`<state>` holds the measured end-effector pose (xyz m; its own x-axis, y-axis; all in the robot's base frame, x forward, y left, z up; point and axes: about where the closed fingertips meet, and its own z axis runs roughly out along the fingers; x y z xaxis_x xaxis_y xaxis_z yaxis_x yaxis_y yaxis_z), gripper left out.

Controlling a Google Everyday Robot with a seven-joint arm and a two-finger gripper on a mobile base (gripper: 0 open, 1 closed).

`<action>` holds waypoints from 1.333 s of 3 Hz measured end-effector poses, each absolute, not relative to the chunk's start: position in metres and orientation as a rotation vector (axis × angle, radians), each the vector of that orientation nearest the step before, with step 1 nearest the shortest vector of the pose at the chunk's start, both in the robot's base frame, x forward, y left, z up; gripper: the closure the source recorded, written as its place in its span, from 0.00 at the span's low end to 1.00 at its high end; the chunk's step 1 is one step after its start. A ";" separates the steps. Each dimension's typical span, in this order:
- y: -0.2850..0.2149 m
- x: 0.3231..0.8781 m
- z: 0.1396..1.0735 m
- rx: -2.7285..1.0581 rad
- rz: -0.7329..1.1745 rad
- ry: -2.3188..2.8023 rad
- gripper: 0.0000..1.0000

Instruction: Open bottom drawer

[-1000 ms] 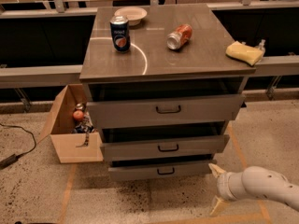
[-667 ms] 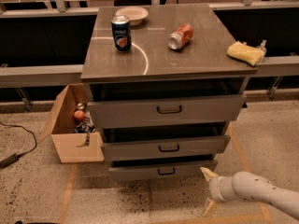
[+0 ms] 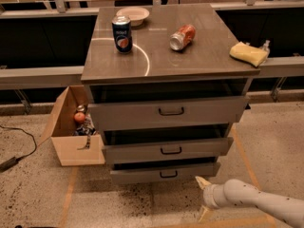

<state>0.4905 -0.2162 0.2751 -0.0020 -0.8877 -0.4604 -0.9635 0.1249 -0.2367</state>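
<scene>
Gripper shifted left, now near bottom drawer | jaws apparently wide, holding nothing

The single camera stands in front of the counter, raised above it and tilted down, facing its front edge squarely. It sits at middling range: all four counter corners show, with the floor below. The pincer enters low, beneath the front right corner.

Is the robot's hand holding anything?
Nothing. The end effector is open, low and to the right of the bottom drawer, not touching it.
</scene>
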 end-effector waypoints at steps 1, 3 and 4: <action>-0.213 0.504 0.269 -1.823 0.188 1.859 0.00; -0.213 0.556 0.235 -1.898 0.122 1.785 0.00; -0.213 0.581 0.221 -1.914 0.089 1.747 0.00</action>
<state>0.5812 -0.2135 0.2210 0.1569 -0.9037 -0.3985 -0.9395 -0.0123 -0.3422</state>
